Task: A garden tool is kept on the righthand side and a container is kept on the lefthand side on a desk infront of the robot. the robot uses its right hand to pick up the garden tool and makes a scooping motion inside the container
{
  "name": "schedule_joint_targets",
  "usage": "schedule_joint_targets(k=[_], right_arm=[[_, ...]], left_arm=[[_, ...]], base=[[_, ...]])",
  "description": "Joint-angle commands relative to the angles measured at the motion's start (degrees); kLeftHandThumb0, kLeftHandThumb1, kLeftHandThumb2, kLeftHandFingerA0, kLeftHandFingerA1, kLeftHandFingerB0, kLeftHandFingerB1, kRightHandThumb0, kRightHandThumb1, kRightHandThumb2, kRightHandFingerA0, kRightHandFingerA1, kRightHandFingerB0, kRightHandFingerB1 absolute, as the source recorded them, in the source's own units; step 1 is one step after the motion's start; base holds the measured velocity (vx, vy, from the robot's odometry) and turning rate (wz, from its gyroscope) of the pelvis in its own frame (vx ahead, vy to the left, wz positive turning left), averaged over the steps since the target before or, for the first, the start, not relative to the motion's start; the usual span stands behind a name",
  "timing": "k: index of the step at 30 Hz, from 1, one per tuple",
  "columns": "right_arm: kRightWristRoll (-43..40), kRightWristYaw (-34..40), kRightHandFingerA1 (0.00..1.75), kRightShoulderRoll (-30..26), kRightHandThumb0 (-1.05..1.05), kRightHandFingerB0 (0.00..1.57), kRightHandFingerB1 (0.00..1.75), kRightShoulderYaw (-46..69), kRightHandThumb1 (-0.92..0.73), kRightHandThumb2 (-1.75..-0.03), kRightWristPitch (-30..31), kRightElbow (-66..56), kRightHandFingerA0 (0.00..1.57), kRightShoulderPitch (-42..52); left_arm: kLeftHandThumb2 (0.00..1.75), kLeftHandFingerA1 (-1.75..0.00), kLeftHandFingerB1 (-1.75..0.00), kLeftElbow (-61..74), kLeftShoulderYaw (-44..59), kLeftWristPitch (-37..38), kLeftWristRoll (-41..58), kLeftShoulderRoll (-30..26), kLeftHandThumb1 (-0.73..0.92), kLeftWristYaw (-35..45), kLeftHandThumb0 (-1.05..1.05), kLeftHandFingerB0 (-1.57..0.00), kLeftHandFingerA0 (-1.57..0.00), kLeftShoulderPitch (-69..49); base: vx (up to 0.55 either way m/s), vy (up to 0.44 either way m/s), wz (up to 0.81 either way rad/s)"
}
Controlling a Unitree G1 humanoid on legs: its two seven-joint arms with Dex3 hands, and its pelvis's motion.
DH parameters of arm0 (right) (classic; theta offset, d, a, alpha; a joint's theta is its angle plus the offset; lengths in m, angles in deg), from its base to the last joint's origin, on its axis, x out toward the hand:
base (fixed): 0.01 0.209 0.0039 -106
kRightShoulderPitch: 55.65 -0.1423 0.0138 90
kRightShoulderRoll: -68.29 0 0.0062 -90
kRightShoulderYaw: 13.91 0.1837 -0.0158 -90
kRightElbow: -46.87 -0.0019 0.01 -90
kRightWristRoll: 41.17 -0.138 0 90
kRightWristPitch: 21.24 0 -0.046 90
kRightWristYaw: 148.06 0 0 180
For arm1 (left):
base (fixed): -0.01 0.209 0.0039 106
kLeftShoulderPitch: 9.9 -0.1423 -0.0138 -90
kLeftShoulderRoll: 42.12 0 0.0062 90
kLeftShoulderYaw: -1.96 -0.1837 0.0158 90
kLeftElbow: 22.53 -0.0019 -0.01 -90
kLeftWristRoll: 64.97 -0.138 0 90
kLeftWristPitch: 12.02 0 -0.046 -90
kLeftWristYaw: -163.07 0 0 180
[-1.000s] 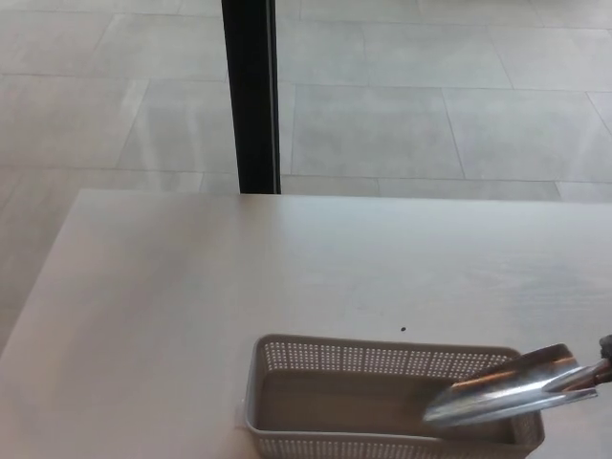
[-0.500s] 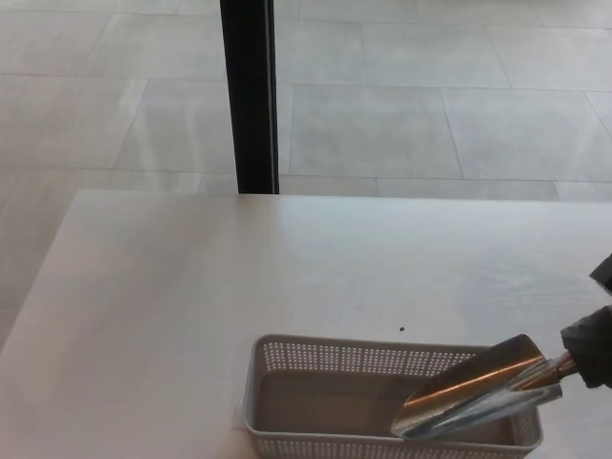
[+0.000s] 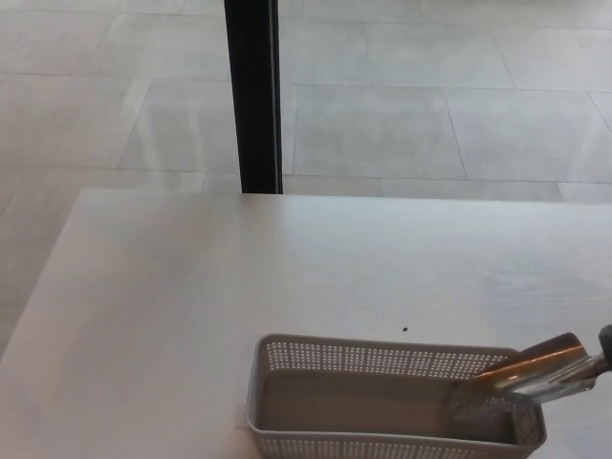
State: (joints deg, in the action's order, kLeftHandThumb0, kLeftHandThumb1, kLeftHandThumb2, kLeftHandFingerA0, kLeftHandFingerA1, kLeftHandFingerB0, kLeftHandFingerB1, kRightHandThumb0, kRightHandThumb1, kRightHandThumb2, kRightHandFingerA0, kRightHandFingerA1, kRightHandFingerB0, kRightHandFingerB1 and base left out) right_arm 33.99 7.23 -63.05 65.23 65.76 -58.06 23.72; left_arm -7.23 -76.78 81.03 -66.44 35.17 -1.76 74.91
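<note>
Head view: grey perforated basket [image 3: 287,406] sits at the near edge of the pale tabletop [image 3: 191,287], bottom looks bare. Metal trowel [image 3: 537,369] blade now hangs over the basket's right end wall, tip blurred and down inside the basket, shaft running off the right edge of the picture. Half a second ago the blade was angled down and further left, well inside the basket with the tip near the floor; a second ago it was lower and flatter across the right end. So it dipped in, swept, and has moved to the right, tip still down in the basket: reads as part of one scoop stroke. Right hand [image 3: 605,337] is only a dark sliver at the right edge, earlier more of it showed; can't tell how its fingers sit, though the trowel is clearly carried from that side. Left hand not in view. Judgement: pick-up done, scooping underway or just finished. Black post [image 3: 253,96] and tiled floor [image 3: 430,96] behind.
</note>
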Motion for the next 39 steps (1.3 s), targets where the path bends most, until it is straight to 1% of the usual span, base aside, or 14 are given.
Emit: schedule_joint_targets(k=[1, 3, 7, 11, 22, 23, 24, 26, 27, 30, 31, 34, 35, 39], right_arm=[[6.3, -5.2, 1.71, -0.2, -0.43, 0.8, 0.78, 0.2, -0.6, -0.61, 4.1, 4.6, 0.85, -0.8], [6.3, -3.7, 1.75, 0.0, -0.47, 0.76, 1.07, 0.3, -0.62, -0.63, 4.4, 5.0, 0.88, -0.1], [5.5, -4.1, 1.75, 0.2, -0.43, 0.77, 0.76, 0.3, -0.6, -0.6, 3.9, 3.4, 0.83, 0.0], [4.9, -2.1, 1.75, 2.0, -0.46, 0.79, 1.02, 0.1, -0.59, -0.61, 3.5, 0.8, 0.87, 0.6], [5.6, -2.0, 1.75, 5.7, -0.46, 0.79, 0.92, -1.2, -0.64, -0.59, 1.5, -5.9, 0.9, 1.4], [5.7, -3.1, 1.38, 6.1, -0.45, 0.77, 0.9, -1.6, -0.44, -0.89, 1.2, -6.4, 1.19, 1.2], [5.7, -3.2, 1.75, 6.2, -0.43, 0.81, 0.77, -2.1, -0.58, -0.6, 0.6, -6.6, 0.87, 1.1], [6.8, -2.3, 1.38, 5.8, -0.45, 0.79, 0.86, -2.7, -0.42, -0.88, -0.1, -6.6, 1.19, 1.7], [7.3, -2.5, 1.75, 6.3, -0.43, 0.83, 0.85, -3.0, -0.61, -0.63, 0.3, -6.8, 0.92, 2.1], [9.7, -1.8, 1.75, 7.0, -0.43, 0.83, 0.89, -4.3, -0.63, -0.59, 0.5, -6.7, 0.91, 3.3], [10.1, -2.1, 1.39, 7.4, -0.47, 0.79, 0.86, -4.8, -0.44, -0.9, 0.6, -6.7, 1.19, 3.7], [12.8, -2.7, 1.36, 9.3, -0.46, 0.8, 0.91, -6.7, -0.47, -0.93, 1.7, -5.9, 1.18, 4.7], [13.4, -3.0, 1.75, 9.9, -0.44, 0.82, 0.83, -7.2, -0.64, -0.59, 2.0, -5.7, 0.9, 5.0], [15.9, -4.1, 1.75, 14.9, -0.46, 0.79, 1.05, -10.2, -0.74, -0.62, 4.6, -3.5, 0.92, 5.5]], left_arm=[[1.1, -1.03, -0.95, 0.1, 0.4, -0.7, 0.7, -1.1, -0.13, 1.0, -0.5, -0.86, -0.96, -0.2], [1.08, -1.02, -0.94, 0.0, 0.2, -0.3, 0.3, -1.1, -0.12, 0.3, -0.52, -0.88, -0.97, -0.3], [1.07, -1.01, -0.94, -0.1, 0.1, -0.4, 0.1, -0.9, -0.12, 0.0, -0.49, -0.89, -0.97, 0.0], [1.09, -1.02, -0.93, 0.4, -0.3, -0.6, 0.3, -1.0, -0.12, 0.6, -0.52, -0.88, -0.98, 0.0], [1.04, -1.01, -0.93, -0.3, -0.3, -0.5, 0.4, -0.8, -0.08, 0.4, -0.53, -0.88, -0.99, 0.8], [1.06, -1.01, -0.93, -0.1, -0.2, -0.7, 0.6, -0.8, -0.11, 0.4, -0.5, -0.88, -0.99, 0.8], [1.06, -1.01, -0.93, 0.0, -0.2, -0.7, 0.6, -0.9, -0.12, 0.5, -0.47, -0.89, -1.0, 0.8], [1.05, -1.01, -0.92, 0.1, -0.4, -0.3, 0.3, -0.8, -0.11, 0.9, -0.52, -0.89, -1.0, 0.6], [1.04, -1.0, -0.92, -0.1, -0.5, -0.3, 0.2, -0.7, -0.11, 0.7, -0.51, -0.88, -1.01, 0.6], [1.08, -1.02, -0.93, 0.0, -0.3, -0.2, 0.3, -0.7, -0.09, 0.5, -0.54, -0.86, -0.96, 0.5], [1.08, -1.01, -0.92, 0.0, -0.3, -0.4, 0.4, -0.8, -0.08, 0.9, -0.52, -0.85, -0.94, 0.5], [1.03, -1.01, -0.92, 0.0, -0.4, -0.1, 0.3, -0.7, -0.11, 0.9, -0.51, -0.89, -0.97, 0.4], [1.05, -1.01, -0.92, 0.1, -0.6, 0.1, 0.1, -0.7, -0.13, 0.8, -0.51, -0.9, -0.99, 0.3], [1.07, -1.02, -0.93, -0.1, -0.1, -0.4, 0.5, -0.5, -0.12, -0.1, -0.53, -0.91, -1.03, 0.4]], base=[[0.0, 0.0, 0.0], [0.0, 0.0, 0.0], [0.0, 0.0, 0.0], [0.0, 0.0, 0.0], [0.0, 0.0, 0.0], [0.0, 0.0, 0.0], [0.0, 0.0, 0.0], [0.0, 0.0, 0.0], [0.0, 0.0, 0.0], [0.0, 0.0, 0.0], [0.0, 0.0, 0.0], [0.0, 0.0, 0.0], [0.0, 0.0, 0.0], [0.0, 0.0, 0.0]])
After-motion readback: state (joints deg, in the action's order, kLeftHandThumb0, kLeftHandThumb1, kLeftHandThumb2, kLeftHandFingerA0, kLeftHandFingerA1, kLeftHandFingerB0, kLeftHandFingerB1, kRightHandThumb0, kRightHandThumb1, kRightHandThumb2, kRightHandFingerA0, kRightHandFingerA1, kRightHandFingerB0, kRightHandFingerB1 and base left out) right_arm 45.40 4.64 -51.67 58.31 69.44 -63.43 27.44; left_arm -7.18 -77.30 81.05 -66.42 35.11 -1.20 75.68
